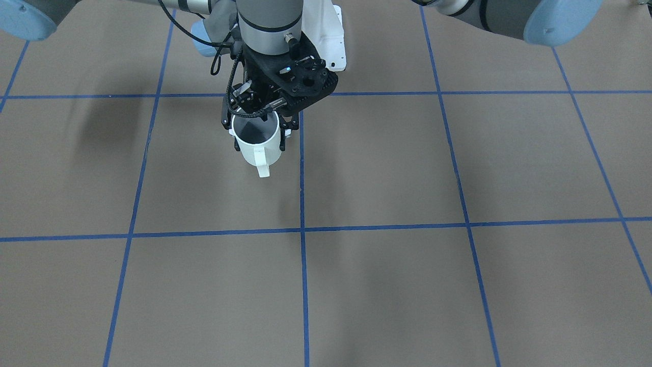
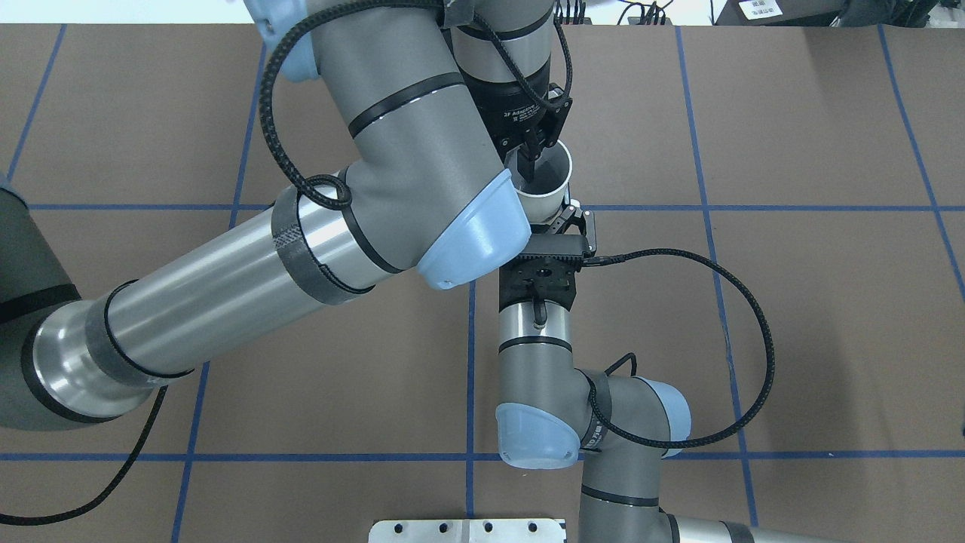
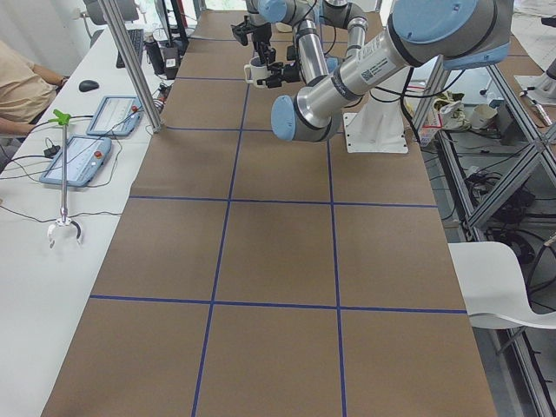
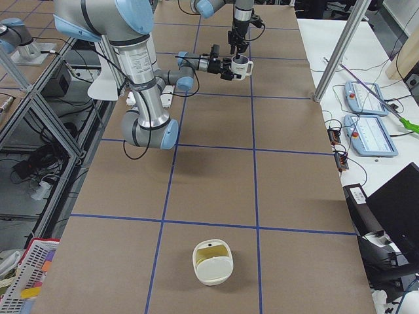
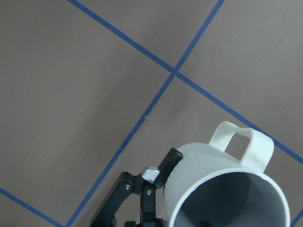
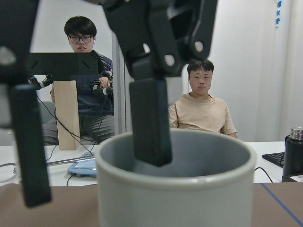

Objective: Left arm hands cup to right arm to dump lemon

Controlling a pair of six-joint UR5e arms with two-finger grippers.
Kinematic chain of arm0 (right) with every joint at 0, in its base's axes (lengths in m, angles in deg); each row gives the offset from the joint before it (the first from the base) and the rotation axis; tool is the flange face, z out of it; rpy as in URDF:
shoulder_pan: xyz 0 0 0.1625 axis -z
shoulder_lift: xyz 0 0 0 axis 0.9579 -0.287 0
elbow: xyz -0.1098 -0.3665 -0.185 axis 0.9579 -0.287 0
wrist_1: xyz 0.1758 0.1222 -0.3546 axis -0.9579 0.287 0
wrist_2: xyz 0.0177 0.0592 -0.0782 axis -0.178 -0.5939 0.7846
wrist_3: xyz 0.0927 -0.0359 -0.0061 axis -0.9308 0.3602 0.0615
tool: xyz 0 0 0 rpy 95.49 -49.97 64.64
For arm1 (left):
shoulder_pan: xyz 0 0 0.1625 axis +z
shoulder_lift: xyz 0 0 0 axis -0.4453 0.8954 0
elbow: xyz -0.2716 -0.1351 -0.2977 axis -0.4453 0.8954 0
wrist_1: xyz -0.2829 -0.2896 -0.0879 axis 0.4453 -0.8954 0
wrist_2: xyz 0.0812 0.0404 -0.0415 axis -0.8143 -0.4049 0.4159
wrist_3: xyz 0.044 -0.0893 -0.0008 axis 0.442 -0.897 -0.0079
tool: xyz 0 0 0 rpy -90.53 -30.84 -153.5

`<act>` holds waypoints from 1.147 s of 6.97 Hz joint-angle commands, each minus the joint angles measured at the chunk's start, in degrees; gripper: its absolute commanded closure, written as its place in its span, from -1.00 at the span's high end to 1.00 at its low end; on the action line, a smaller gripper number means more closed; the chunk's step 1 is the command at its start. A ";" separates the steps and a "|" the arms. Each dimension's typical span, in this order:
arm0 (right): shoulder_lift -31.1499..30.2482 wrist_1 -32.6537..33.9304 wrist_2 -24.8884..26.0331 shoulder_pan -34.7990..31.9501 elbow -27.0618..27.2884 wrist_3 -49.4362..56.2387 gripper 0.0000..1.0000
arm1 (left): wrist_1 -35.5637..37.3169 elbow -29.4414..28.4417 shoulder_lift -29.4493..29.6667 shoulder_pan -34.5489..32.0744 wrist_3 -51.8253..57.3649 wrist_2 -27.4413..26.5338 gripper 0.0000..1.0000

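Passing the cup (image 1: 257, 149) across looks about to happen. It hangs upright above the counter (image 1: 407, 285) in front of the robot's base, its handle (image 1: 263, 169) pointing away from the robot, and both arms meet at it. The right arm (image 2: 535, 354) reaches in level from the robot's side. The right jaws are closed on the cup's body, with one finger (image 5: 169, 163) lying against the outer wall and its mate on the opposite side. The left arm (image 2: 226, 264) comes down from above, and the left jaws stand parted. In the right wrist view one finger (image 6: 149, 123) dips inside the mouth and the other (image 6: 28, 142) hangs outside, and neither seems to touch the wall between them. By my reading the right arm alone bears the weight. What is left is for the left arm to take the cup and for the right arm to let go. The lemon shows in no view. The part of the grey inside that can be seen is bare, and I cannot tell whether the lemon lies deeper. A cream container (image 4: 213, 263) sits well apart from the arms, toward the counter's right end.
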 commanded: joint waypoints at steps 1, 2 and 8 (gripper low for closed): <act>-0.17 0.01 0.00 -0.01 1.00 0.04 -0.61 | -0.02 0.00 -0.09 0.02 0.00 -0.02 0.05; -0.17 0.01 -0.09 -0.01 1.18 0.04 -0.61 | -0.02 0.00 -0.09 0.11 0.00 -0.11 0.05; -0.95 0.01 0.00 0.16 1.27 -0.49 0.05 | 0.06 0.26 0.26 0.37 0.00 -0.02 -1.00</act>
